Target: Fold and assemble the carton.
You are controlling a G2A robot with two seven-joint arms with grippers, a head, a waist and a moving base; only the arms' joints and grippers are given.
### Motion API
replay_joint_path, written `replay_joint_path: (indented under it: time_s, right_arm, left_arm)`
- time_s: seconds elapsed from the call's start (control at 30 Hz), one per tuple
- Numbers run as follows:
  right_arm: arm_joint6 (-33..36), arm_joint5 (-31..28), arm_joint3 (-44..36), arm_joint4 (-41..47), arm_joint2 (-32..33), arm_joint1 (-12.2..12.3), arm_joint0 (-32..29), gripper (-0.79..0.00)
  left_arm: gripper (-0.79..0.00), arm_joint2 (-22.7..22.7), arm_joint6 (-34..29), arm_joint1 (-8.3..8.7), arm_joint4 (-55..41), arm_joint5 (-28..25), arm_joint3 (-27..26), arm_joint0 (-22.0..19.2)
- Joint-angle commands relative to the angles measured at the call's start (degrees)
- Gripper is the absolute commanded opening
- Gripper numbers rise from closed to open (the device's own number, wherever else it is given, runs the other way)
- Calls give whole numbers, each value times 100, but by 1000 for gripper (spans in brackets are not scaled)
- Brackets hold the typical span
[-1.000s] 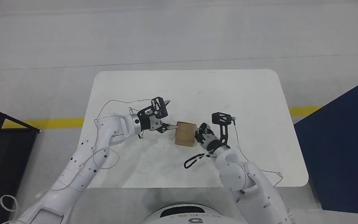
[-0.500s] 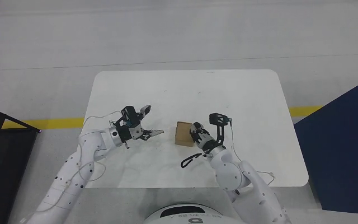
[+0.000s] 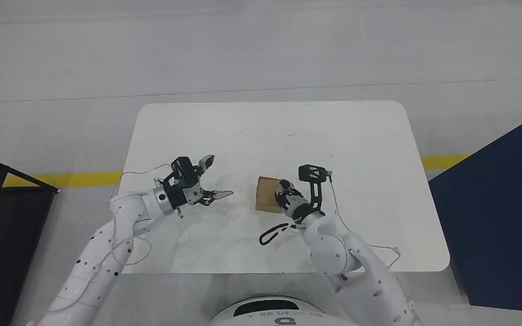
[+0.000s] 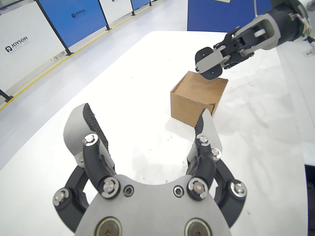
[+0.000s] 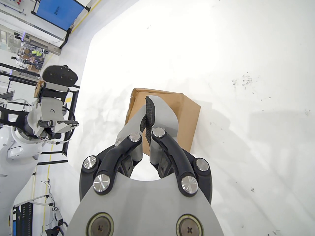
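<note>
A small brown carton (image 3: 268, 194) stands closed on the white table (image 3: 342, 147), near its middle; it also shows as a cube (image 4: 198, 98) and from above (image 5: 169, 116). My right gripper (image 3: 285, 194) is shut, its fingertips (image 5: 148, 105) resting over the carton's top at its right edge; in the left wrist view its tips (image 4: 208, 66) touch the top's far edge. My left gripper (image 3: 214, 176) is open with nothing between its fingers (image 4: 147, 119), a short way left of the carton.
A black cable loop (image 3: 273, 234) hangs from the right arm's wrist. Blue and white barrier panels (image 4: 71, 18) stand beyond the table. A blue panel (image 3: 481, 220) stands at the right.
My left gripper drew back to the left, away from the carton, and stands open. My right gripper shifted slightly left onto the carton's top edge.
</note>
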Motion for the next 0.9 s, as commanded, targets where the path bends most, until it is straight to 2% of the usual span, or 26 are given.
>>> replay_joint_path:
  time_s: [0.0, 0.17, 0.3, 0.5, 0.63, 0.87]
  right_arm:
    - [17, 27, -4, -32, -21, -4, 19, -785]
    - [-323, 78, -369, 393, 354, 0, -167, -785]
    - [-679, 507, -229, 417, 680, -6, -215, -785]
    - [-406, 634, 338, 118, 238, -56, 97, -785]
    - [-323, 627, 564, 191, -51, -120, 319, -785]
    - [-276, 345, 701, 599, -76, -166, 478, -785]
  left_arm:
    - [0, 14, -47, -2, 5, 10, 3, -18]
    - [0, 33, -523, 27, 447, 50, -100, -45]
    - [0, 75, -659, 34, 559, 79, -219, -9]
    - [0, 129, -762, 37, 659, 139, -301, 12]
    - [0, 150, -1092, 43, 761, 154, -348, -8]
    - [0, 208, -1464, 33, 656, 160, -401, -9]
